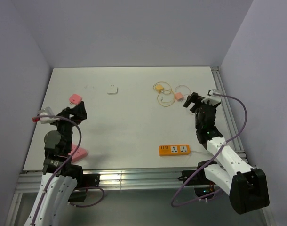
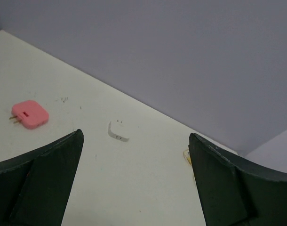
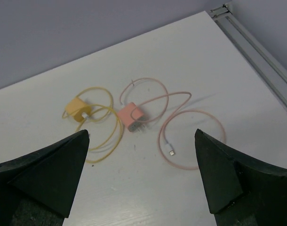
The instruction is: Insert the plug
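Observation:
An orange power strip lies near the table's front edge, right of centre. A pink charger plug with a looped pink cable and a yellow charger plug with a yellow cable lie at the back right. My right gripper hovers open just short of them, with nothing between its fingers. A white adapter and a pink adapter lie at the back left. Near the pink adapter my left gripper is open and holds nothing.
Another pink block lies by the left arm's base near the front edge. An aluminium rail runs along the table's right side. Purple walls close in the back and both sides.

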`<action>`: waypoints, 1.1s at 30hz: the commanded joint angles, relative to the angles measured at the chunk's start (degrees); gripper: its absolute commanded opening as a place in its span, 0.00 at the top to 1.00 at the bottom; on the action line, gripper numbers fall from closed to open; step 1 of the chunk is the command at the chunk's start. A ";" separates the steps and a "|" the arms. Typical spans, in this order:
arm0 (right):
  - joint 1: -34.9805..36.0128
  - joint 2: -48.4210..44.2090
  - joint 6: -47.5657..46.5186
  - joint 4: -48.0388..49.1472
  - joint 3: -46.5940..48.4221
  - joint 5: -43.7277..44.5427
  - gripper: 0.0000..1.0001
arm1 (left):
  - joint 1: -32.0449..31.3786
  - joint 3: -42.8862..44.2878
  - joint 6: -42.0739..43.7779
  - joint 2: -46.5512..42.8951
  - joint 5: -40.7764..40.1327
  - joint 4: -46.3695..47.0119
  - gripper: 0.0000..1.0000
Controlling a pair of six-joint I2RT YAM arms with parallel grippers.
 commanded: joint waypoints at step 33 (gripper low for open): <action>-3.16 68.96 -8.92 -78.55 97.57 -12.66 0.29 | -0.41 30.77 -1.23 30.16 28.57 -27.71 0.25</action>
